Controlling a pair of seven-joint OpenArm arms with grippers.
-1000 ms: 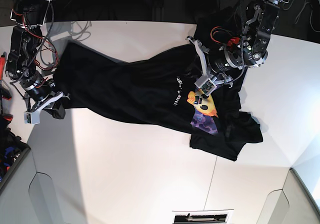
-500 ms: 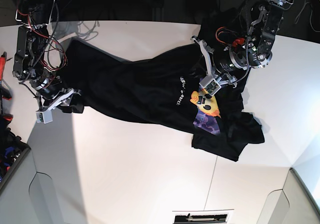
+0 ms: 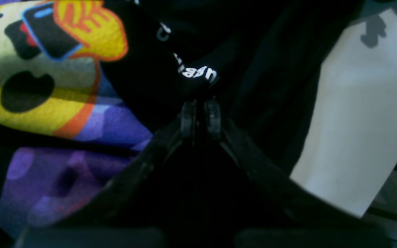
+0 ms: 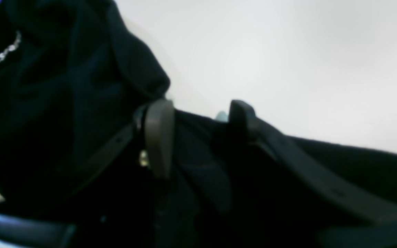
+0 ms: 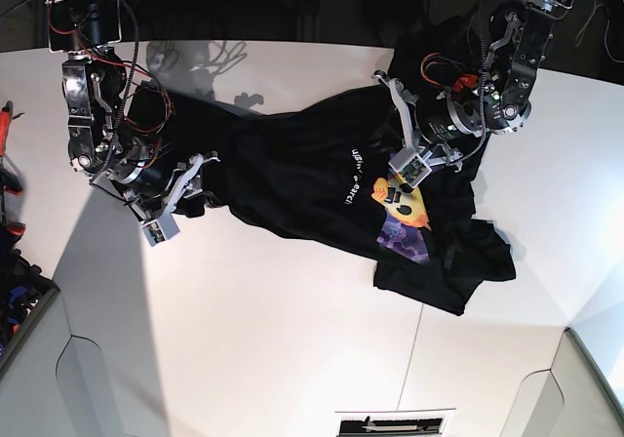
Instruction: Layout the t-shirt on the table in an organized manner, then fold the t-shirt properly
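Note:
The black t-shirt lies crumpled in a slanted band across the white table. Its sun-face graphic faces up at the right end. My left gripper sits beside the white lettering, shut on a pinch of the t-shirt just below the letters, as the left wrist view shows at its gripper. My right gripper is at the shirt's left end. In the right wrist view the gripper stands open, with a fold of the t-shirt lying between its fingers.
Shadows of my right arm fall on the table's back left, with dark clutter beyond the back edge. Red tools sit off the left side. The table has cut-out corners at the front and a slot at the front edge.
My right arm has swept toward the shirt's middle, carrying the shirt's left end with it and bunching the fabric. Its jaws have opened. The left arm has barely moved.

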